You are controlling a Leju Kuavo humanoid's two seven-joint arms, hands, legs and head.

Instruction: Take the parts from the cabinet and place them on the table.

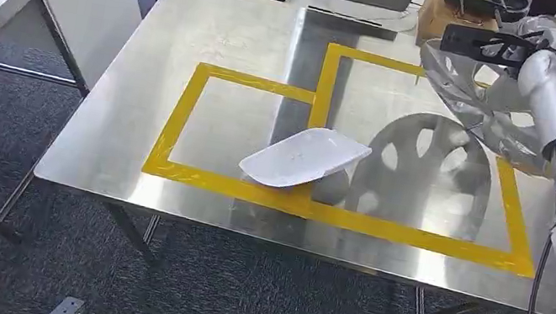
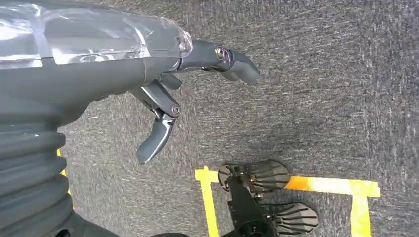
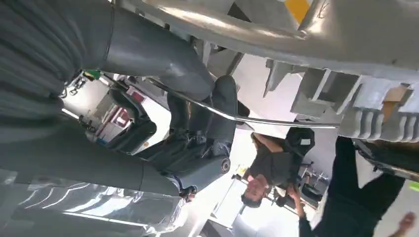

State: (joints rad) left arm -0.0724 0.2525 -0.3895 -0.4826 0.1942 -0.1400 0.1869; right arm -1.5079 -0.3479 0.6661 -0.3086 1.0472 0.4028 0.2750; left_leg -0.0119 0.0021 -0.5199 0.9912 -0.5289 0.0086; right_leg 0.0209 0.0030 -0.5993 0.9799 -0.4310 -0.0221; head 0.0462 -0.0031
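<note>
Your right hand [image 3: 197, 123] has its fingers [image 3: 222, 106] clamped over the thin rim of the silver spoked part [image 1: 481, 93], carrying it above the counter [image 1: 218, 36] at about 2 o'clock, over the larger yellow-taped box [image 1: 407, 230]. The white part [image 1: 304, 159] already lies at the counter's centre, straddling the tape. Your left hand [image 2: 163, 84] hangs over the carpet, fingers apart and holding nothing. That rim grip looks slight, so a tilt on lowering could let the part slip, or swing toward 8 o'clock into the white part.
</note>
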